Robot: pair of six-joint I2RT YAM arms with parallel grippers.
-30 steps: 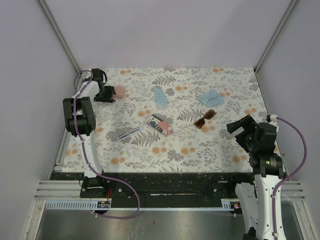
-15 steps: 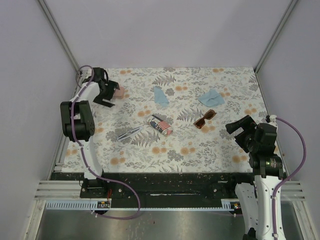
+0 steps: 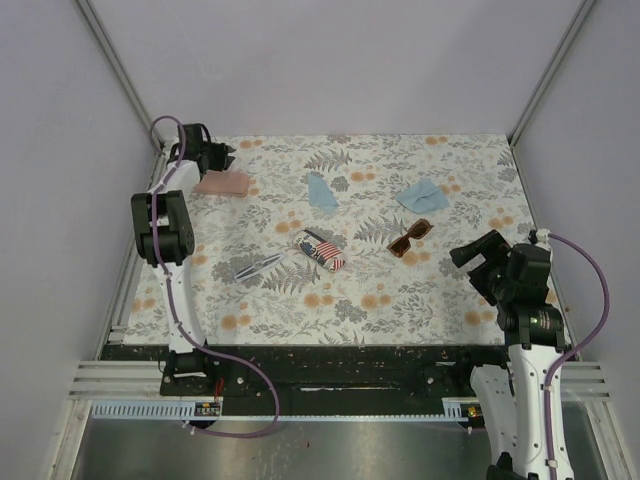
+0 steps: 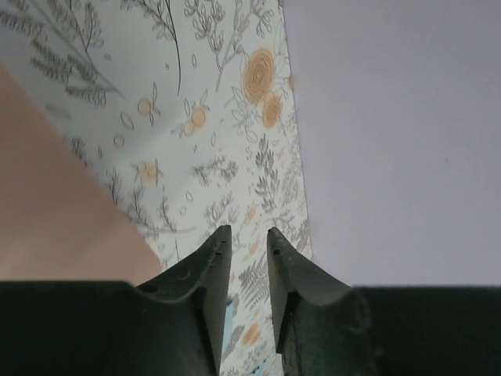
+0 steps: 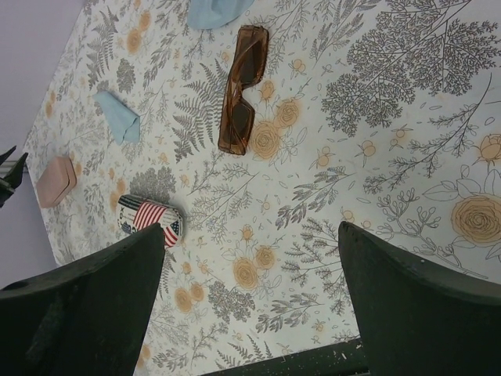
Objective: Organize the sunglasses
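Observation:
The reddish-brown sunglasses (image 3: 409,238) lie folded right of the table's middle, and they also show in the right wrist view (image 5: 241,90). A slim silvery pair (image 3: 258,265) lies left of centre. My right gripper (image 3: 472,252) hovers near the right edge, open wide (image 5: 252,229), with only tablecloth between its fingers. My left gripper (image 3: 218,155) is at the far left corner, just behind the pink case (image 3: 225,182). Its jaws (image 4: 249,231) stand a narrow gap apart with nothing between them, and the pink case (image 4: 47,211) is off to their left.
An American-flag case (image 3: 321,250) sits between the two pairs. Two light blue cloths (image 3: 320,190) (image 3: 422,195) lie toward the back. Grey walls close in the table at the back and on both sides.
The left gripper let go of the pink case, which now lies flat. It drew back toward the corner, and its jaws opened wide, then narrowed. The right arm has not moved.

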